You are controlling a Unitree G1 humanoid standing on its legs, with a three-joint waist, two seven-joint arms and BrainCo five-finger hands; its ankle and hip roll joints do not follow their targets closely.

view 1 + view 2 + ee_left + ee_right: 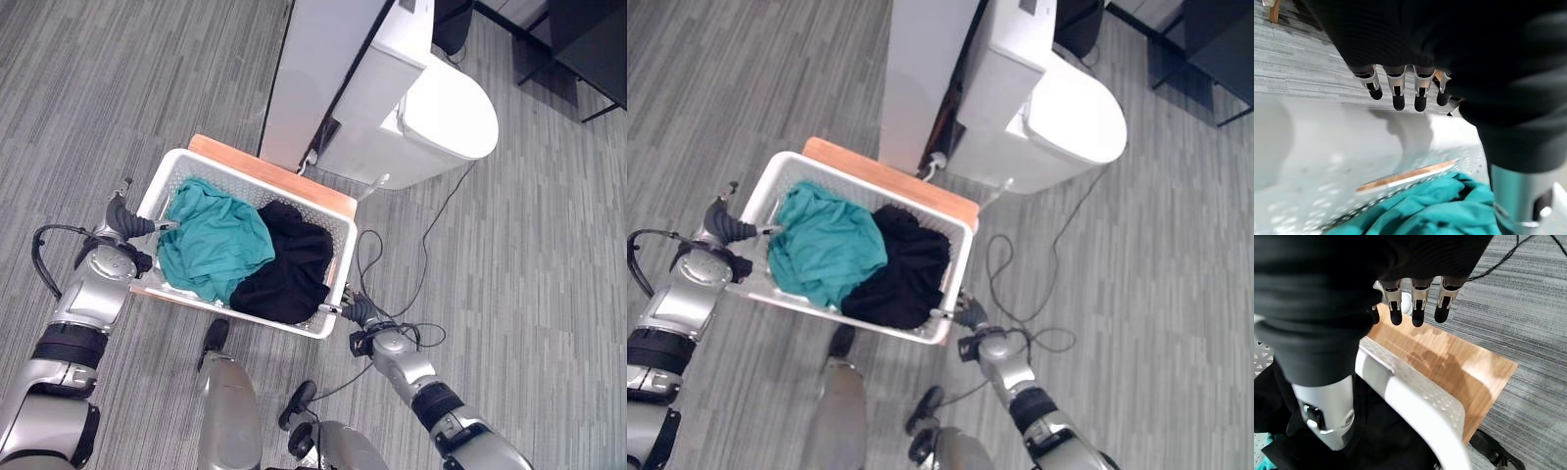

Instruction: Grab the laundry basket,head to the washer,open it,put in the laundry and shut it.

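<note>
Two hands sit at the opposite short ends of a white plastic laundry basket (333, 230), a rectangular tub with rounded corners and walls pierced by a fine lattice of small holes. Nearest the robot, the right hand (357, 311) meets the basket's near right corner; its wrist view shows the thumb inside the smooth, rounded rim and the dark-tipped fingers (1418, 308) outside it, pointing straight down past the edge without curling round it, so the hand is relaxed rather than clenched. The left hand (127, 220) rests at the basket's left end; in its own wrist view its fingers (1397, 90) likewise hang straight just beyond the broad, glossy white rim, with the thumb on the inner side above the cloth, again a loose, unclosed pose. Inside the basket lie two soft, crumpled garments: a teal garment (211, 245) heaped in folds on the left half, and a black garment (289, 269) bunched matte and dark on the right half, the two touching in the middle. The basket stands on a low wooden tabletop (274, 174), a flat, warm-brown board with visible grain whose edge shows along the basket's far side. Around it spreads grey floor (118, 88) of narrow streaked planks. Just beyond the board rises the white toilet (421, 98), smooth and boxy with a rounded, bulging front.
</note>
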